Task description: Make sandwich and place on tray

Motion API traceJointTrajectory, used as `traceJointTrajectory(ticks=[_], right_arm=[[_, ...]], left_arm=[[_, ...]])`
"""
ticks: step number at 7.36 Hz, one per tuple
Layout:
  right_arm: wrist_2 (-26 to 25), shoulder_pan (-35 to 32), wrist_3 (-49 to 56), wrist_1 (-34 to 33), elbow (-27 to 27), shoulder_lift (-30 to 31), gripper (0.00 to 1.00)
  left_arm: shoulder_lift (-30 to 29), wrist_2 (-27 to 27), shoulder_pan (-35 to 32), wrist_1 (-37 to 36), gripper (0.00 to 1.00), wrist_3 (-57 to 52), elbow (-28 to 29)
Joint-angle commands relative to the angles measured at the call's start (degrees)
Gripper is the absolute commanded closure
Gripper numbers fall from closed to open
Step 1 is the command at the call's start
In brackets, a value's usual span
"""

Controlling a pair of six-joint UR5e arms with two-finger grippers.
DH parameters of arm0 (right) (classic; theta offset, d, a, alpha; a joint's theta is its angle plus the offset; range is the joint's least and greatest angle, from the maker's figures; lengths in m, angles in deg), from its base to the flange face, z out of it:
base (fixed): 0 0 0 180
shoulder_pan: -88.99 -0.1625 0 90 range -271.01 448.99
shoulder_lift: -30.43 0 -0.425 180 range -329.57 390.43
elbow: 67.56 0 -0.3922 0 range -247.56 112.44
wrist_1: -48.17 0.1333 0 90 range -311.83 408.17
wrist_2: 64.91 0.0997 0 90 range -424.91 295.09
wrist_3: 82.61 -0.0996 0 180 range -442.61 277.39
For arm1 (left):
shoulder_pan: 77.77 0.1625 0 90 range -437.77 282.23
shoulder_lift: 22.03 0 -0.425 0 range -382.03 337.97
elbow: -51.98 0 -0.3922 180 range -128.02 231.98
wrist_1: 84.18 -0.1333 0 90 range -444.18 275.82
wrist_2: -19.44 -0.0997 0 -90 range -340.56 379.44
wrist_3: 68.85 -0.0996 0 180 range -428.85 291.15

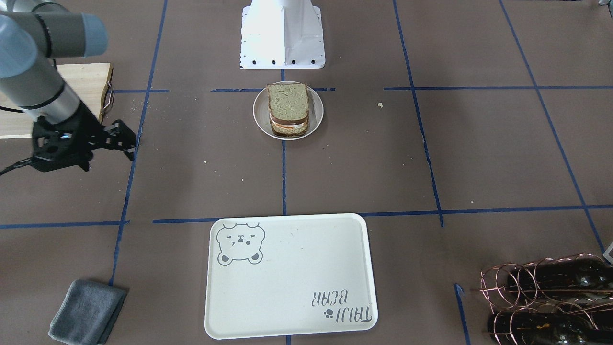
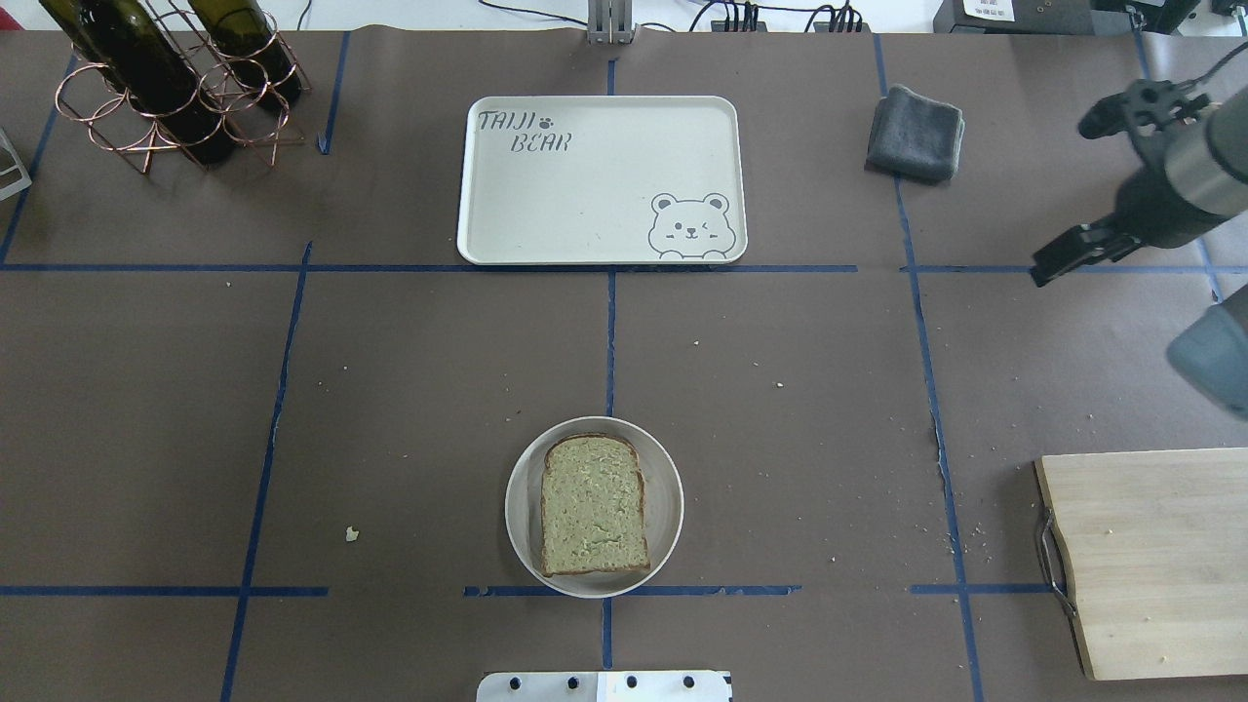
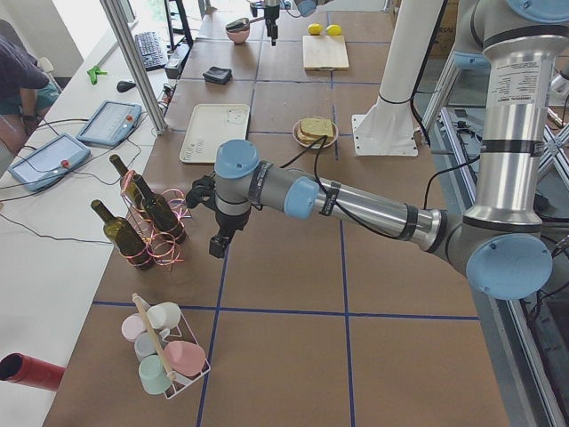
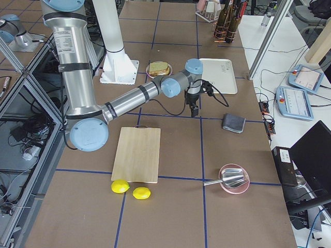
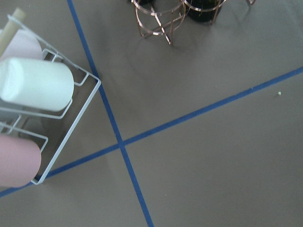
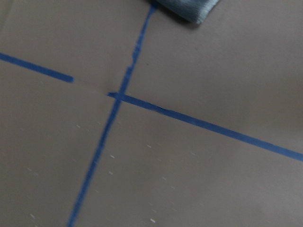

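**Well off from both grippers: sandwich not on the tray yet**

Right gripper [image 1: 125, 143] hovers over the tape lines, with the wooden cutting board [image 2: 1150, 556] near it on the robot's side. The sandwich [image 2: 593, 505] sits well apart from it, mid-table on its plate [image 2: 668, 492], and the tray [image 2: 585, 195] is further out. Left gripper [image 3: 218, 242] hangs just beside the wine-bottle rack [image 3: 151, 222]. Both grippers' jaws are spread wide. My worry: grab the plate rim crooked and the top slice slides off. The left arm swinging in could also clip the bottles.

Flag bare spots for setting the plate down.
The tray is bare. Open table between tray and plate, and on the robot's left of the plate up to the wine rack. Crowded on its right: cutting board, grey cloth, right gripper.
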Motion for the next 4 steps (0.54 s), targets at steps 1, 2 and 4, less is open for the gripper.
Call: traceJointTrajectory(ticks=[1,2,4], right_arm=[[3.23,-12.63,17.06,-0.35,-0.23,12.54,0.0],[3.24,-17.2,19.1,0.0,-0.06,18.16,0.0],[3.24,-23.56,19.91,-0.09,-0.49,23.47,0.0]], left_arm=[[-3.37,1.1,0.24,14.08,0.0,5.19,0.07],[-3.55,7.37,3.02,17.4,0.0,8.42,0.42],[-4.16,8.49,10.3,29.3,0.0,19.65,-0.89]])
